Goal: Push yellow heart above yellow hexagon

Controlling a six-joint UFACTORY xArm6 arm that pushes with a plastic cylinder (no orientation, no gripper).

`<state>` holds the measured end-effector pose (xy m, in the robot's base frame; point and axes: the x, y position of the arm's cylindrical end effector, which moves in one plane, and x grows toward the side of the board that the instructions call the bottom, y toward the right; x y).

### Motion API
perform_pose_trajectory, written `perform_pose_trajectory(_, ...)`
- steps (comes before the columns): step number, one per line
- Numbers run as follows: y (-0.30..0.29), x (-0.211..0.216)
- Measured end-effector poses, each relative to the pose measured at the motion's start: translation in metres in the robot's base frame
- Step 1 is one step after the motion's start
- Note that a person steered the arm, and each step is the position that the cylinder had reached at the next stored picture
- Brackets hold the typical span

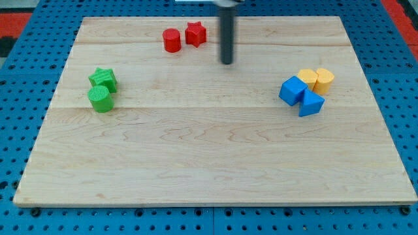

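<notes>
The yellow heart (307, 78) and the yellow hexagon (324, 79) sit side by side at the view's right, touching, heart on the right. A blue cube (293, 90) and a blue triangle (311, 103) press against them from below-left. My tip (226, 62) is near the view's top centre, well to the left of the yellow blocks and touching no block.
A red cylinder (172, 40) and a red star (195, 33) stand at the top, left of my tip. A green star (103, 79) and a green cylinder (100, 99) sit at the left. The wooden board (209, 163) ends against a blue pegboard (19, 130).
</notes>
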<state>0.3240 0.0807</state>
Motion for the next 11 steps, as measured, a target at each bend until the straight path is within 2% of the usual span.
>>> perform_pose_trajectory(1, 0.008, -0.021)
perform_pose_trajectory(2, 0.103, -0.037)
perform_pose_trajectory(3, 0.185, 0.013)
perform_pose_trajectory(4, 0.165, 0.092)
perform_pose_trajectory(5, 0.06, 0.085)
perform_pose_trajectory(7, 0.155, 0.095)
perform_pose_trajectory(8, 0.113, 0.058)
perform_pose_trajectory(9, 0.062, 0.051)
perform_pose_trajectory(10, 0.054, 0.052)
perform_pose_trajectory(11, 0.122, 0.052)
